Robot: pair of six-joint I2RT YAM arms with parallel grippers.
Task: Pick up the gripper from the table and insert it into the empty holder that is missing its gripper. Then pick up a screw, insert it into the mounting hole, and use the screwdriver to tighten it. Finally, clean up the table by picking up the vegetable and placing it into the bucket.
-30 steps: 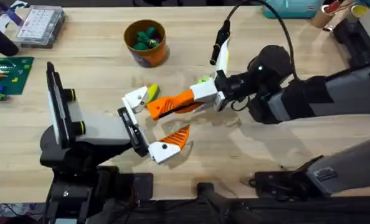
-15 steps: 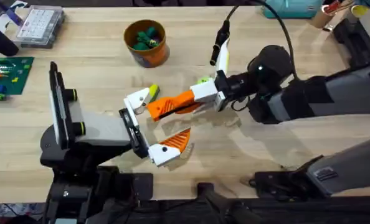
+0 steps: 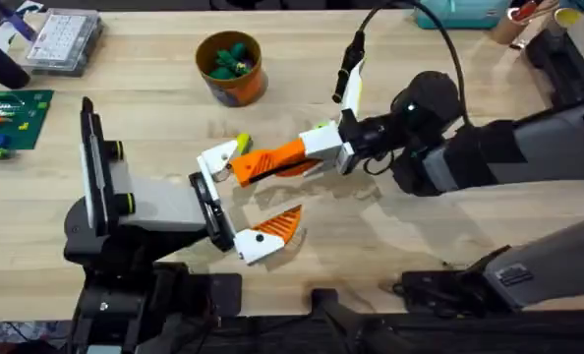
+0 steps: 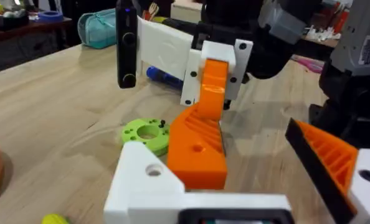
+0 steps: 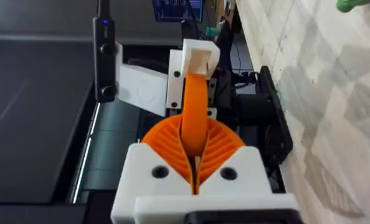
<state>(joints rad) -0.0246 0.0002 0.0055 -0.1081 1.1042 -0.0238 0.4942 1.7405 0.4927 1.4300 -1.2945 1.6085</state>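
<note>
**Orange finger being held at the empty holder**

Nearest the bases, the left gripper [image 3: 235,202] is standing with its jaws apart: one white holder carries an orange pad, the other holder [image 3: 215,157] is bare. The right gripper [image 3: 272,163] is clamping the finger [image 4: 200,140], whose orange tip is lying just beside that bare holder. Farther back, the bucket [image 3: 231,67] is holding green vegetables on the table [image 3: 154,118].

Bright, even light from above. Soft shadows fall on the table [image 3: 154,108] beneath my arms. Near my left gripper [image 4: 235,186], close parts look blurred.
</note>
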